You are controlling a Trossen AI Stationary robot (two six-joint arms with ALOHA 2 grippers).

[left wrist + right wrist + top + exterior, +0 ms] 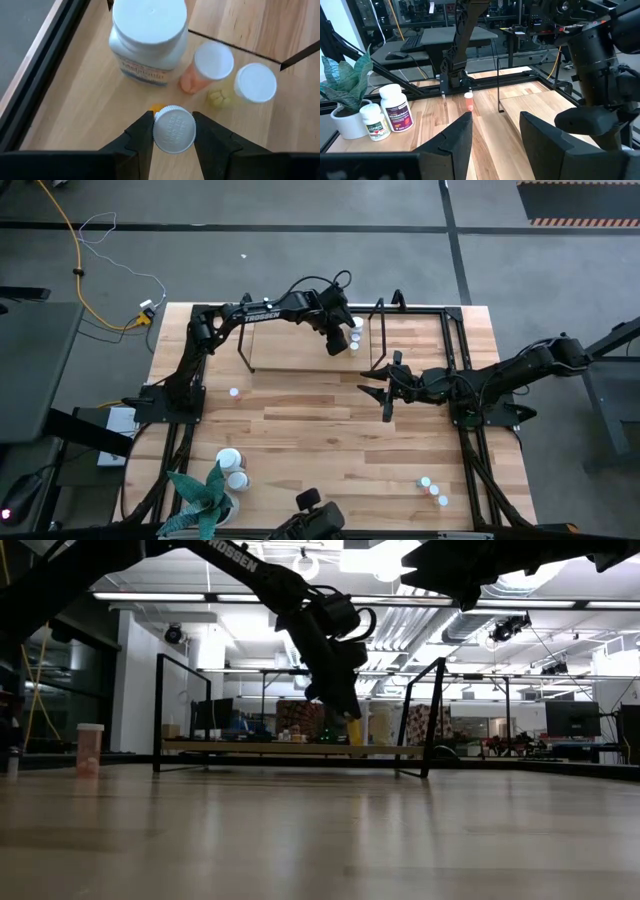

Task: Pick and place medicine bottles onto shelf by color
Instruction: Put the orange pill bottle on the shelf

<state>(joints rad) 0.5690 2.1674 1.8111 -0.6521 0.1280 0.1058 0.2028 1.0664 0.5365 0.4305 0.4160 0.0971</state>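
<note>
- Far to the left of the left gripper (173,131), near the table's left edge: one small orange bottle with a white cap (233,392), standing alone and untouched.
- Toward the table's near corner, beside the green plant (203,492): two larger white bottles (232,468), upright, well apart from both grippers.
- Over the shelf (290,345), toward its right end: left gripper closed narrowly on a small yellow bottle with a white cap (173,128), one finger pressed against each side of the cap.
- Just ahead of those fingers, already on the shelf board: a big white bottle (148,37), an orange bottle with a white cap (207,67) and a yellowish one with a white cap (252,84), close together.
- Judged from looks: small plastic bottles, light and stiff, smooth-sided and likely slippery; narrow base, so easy to tip. Best hold looks to be across the cap or the upper body, squarely, as taken here.
- Risk judged: little room beside the neighbours, so a nudge on release could topple them.
- Right of the shelf, above bare table: right gripper (495,132), fingers partly open, holding nothing, waiting.
- Near the right gripper's side, at the table's near right corner: three tiny white-capped bottles (432,489), not yet taken.
</note>
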